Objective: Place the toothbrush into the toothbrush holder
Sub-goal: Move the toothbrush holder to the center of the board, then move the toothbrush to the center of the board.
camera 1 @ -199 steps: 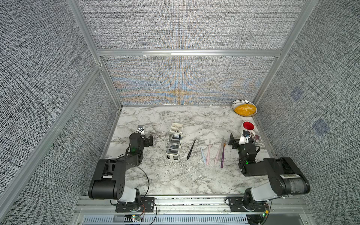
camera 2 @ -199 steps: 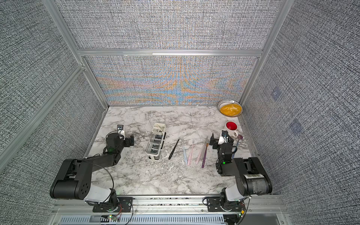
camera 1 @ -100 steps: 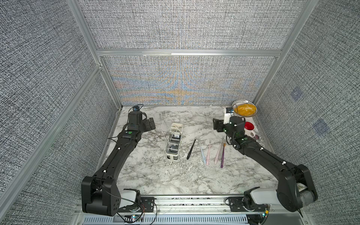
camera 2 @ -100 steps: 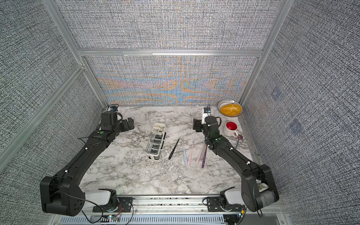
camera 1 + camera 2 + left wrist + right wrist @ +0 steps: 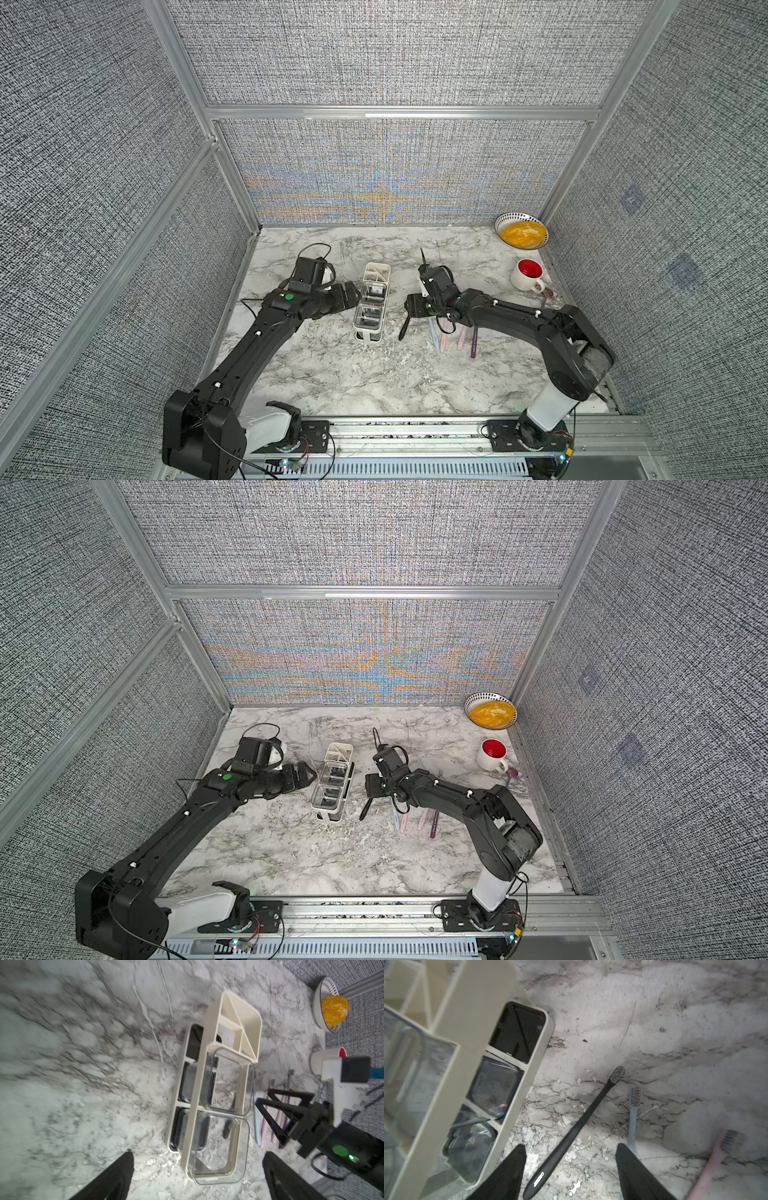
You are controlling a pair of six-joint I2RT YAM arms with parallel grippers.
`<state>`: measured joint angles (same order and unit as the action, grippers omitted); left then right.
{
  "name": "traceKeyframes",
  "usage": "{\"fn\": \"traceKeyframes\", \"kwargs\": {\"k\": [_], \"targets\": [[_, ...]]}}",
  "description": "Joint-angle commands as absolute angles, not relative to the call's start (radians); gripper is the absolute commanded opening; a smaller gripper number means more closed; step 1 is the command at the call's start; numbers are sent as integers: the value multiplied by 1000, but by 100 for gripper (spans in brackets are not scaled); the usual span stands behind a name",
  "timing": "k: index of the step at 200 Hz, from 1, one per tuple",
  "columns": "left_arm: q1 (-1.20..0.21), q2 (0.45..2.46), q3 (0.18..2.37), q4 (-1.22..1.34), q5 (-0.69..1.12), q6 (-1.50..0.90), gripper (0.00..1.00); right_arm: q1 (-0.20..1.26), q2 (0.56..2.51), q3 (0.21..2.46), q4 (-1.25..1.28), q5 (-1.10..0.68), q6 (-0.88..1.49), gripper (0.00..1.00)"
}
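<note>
Right claw (image 5: 570, 1148), jaws apart and empty, straddles the black toothbrush (image 5: 577, 1126).
It lies flat, parallel to the toothbrush holder (image 5: 477, 1001), head pointing away.

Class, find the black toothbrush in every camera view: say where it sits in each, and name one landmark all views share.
Top view: black toothbrush lies just right of the toothbrush holder.
Top view: black toothbrush, likewise right of the toothbrush holder.
Left wrist: only a short dark piece shows, beyond the toothbrush holder.
Right wrist: full length, mid-picture, beside the toothbrush holder.
Shared landmark: the toothbrush holder.
</note>
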<state>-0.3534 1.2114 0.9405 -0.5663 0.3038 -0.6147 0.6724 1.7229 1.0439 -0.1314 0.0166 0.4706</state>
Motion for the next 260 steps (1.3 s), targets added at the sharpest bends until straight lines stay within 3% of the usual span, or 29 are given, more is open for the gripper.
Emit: {"fn": "traceKeyframes", "kwargs": {"k": [1,43,68,192,238,260], "targets": [[-383,1195,911,-470,420,-706,99,675,1762,1054,-133,-32,526,66],[-408,1235,949,-570,300,-616,96,687,1849,1071,-90,-81,552,65],[-411,1281,964,-600,224,-574,88,692,1883,1096,-112,-58,544,64],[-434,1585,1112,-482,69,-447,65,693,1899,1111,-137,74,442,26],[-496,1667,1189,-478,45,-335,39,693,1901,1099,-129,78,415,22],[-524,1691,1208,-480,39,-300,36,692,1894,1088,-127,93,406,21]]}}
